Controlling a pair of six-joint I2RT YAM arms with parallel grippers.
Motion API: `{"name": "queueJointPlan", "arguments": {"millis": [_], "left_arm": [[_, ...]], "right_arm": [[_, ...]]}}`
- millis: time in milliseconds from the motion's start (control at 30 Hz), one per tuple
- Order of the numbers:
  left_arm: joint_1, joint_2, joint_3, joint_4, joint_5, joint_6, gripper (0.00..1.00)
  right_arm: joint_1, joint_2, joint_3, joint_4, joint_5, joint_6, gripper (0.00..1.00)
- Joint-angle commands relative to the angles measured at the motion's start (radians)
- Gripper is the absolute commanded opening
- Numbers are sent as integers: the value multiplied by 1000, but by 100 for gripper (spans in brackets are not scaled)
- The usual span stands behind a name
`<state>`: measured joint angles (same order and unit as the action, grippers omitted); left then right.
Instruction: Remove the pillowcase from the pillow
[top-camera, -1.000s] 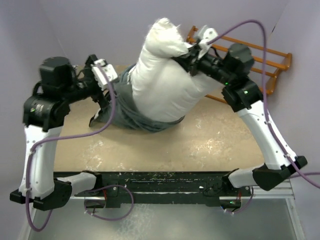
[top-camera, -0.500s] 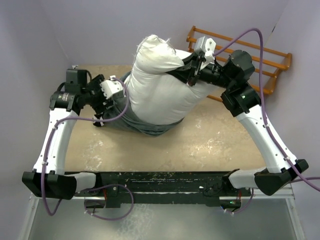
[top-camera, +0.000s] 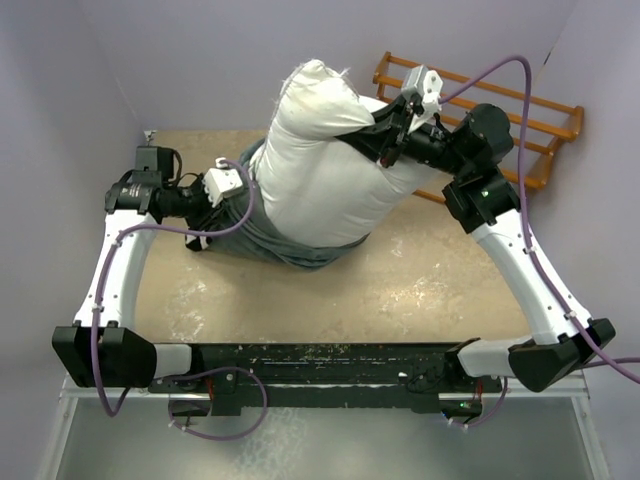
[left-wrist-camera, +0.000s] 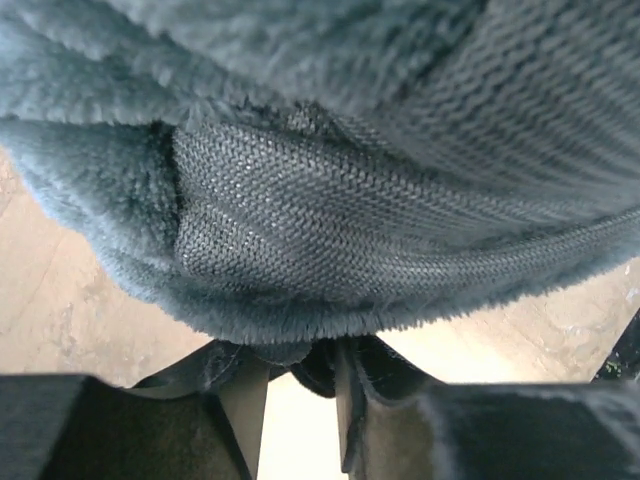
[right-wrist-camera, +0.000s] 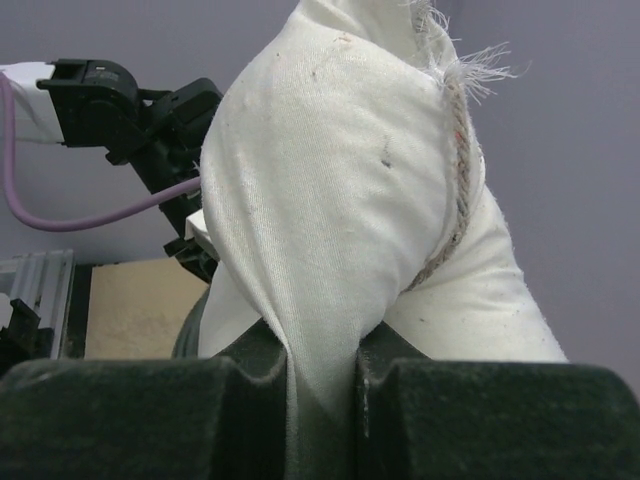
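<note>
In the top view the right gripper (top-camera: 378, 128) holds the plump white stuffed pillow (top-camera: 320, 175) raised at the far side of the tan table (top-camera: 430, 285). The left gripper (top-camera: 205, 228) has dropped lower than a second ago and is closing on the plush dark grey pillowcase (top-camera: 265, 235). The cover bunches only round the pillow's near end, so it looks mostly off.

In the left wrist view the fingers (left-wrist-camera: 235, 385) are still closing at the edge of the grey plush.

In the right wrist view the fingers (right-wrist-camera: 250, 365) are clamped on white pillow cloth beneath a frayed seam.

Scuffed tan table (top-camera: 420, 285), dark grey pillowcase (top-camera: 265, 238) bunched on its far left-centre
</note>
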<state>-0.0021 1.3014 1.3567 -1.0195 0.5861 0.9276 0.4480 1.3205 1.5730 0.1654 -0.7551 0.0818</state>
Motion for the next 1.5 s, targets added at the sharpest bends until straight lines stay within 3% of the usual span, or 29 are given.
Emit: {"name": "queueJointPlan", "arguments": {"millis": [0, 67, 100, 300, 700, 1200, 1467], "left_arm": [[3, -24, -44, 106, 65, -68, 24], [4, -46, -95, 196, 14, -100, 3], [5, -60, -126, 260, -39, -126, 0], [76, -34, -233, 491, -325, -163, 0], [358, 35, -327, 624, -302, -71, 0], [542, 106, -301, 711, -301, 17, 0], [568, 121, -294, 698, -286, 17, 0]], "right_arm": [[-13, -52, 10, 155, 26, 77, 0], [-19, -58, 9, 174, 63, 97, 0], [-24, -63, 9, 190, 81, 114, 0], [-89, -116, -13, 410, 214, 281, 0], [-266, -206, -5, 638, 521, 432, 0], [-284, -306, -100, 712, 755, 372, 0], [-284, -339, -96, 711, 845, 322, 0]]}}
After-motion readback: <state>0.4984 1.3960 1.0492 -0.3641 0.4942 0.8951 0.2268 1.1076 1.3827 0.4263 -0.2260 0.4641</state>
